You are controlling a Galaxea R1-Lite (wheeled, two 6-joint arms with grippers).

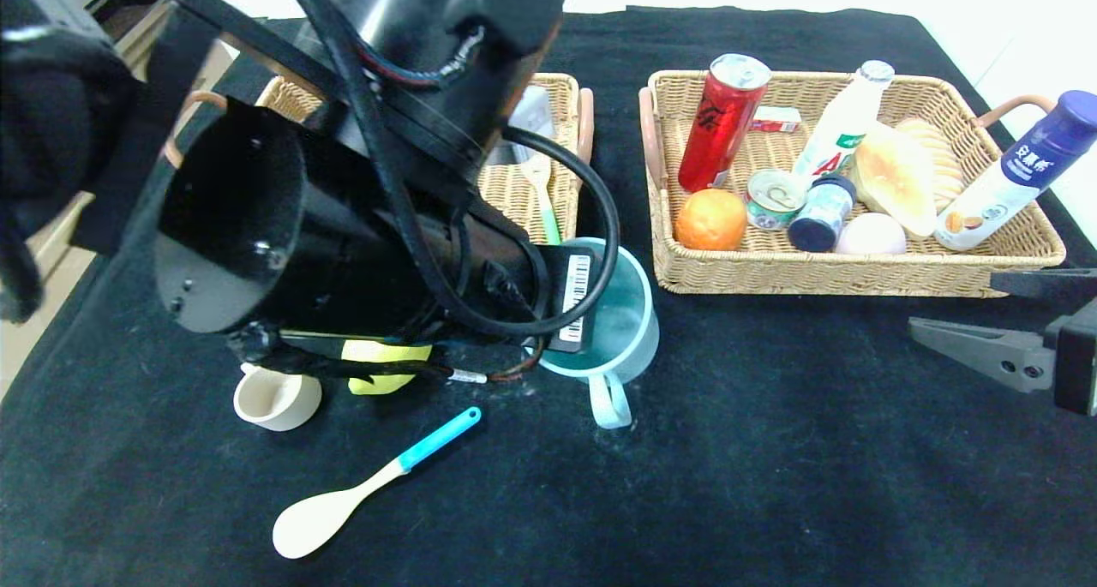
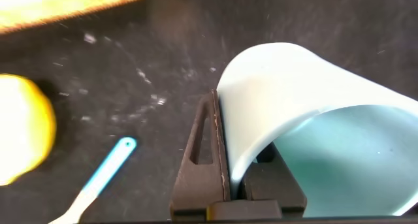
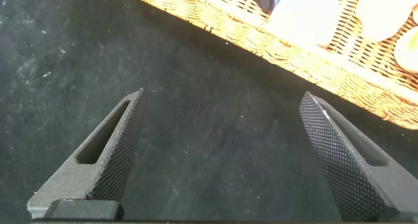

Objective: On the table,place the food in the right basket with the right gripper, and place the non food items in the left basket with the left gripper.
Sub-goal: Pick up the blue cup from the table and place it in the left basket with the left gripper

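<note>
Where the black table (image 1: 771, 450) lies nearest the robot, a cream spoon with a blue handle (image 1: 368, 484) rests flat, with a small cream cup (image 1: 276, 397) and a yellow item (image 1: 381, 366) just beyond it. The left hand (image 2: 238, 178) is clamped shut on the rim of the pale blue mug (image 1: 613, 330), which it holds off the table near the left basket (image 1: 561, 133). The right hand (image 3: 222, 152) hovers wide open, holding nothing, near the front of the right basket (image 1: 857, 266). That basket holds a red can (image 1: 722, 120), an orange (image 1: 710, 218), bottles and bread.
</note>
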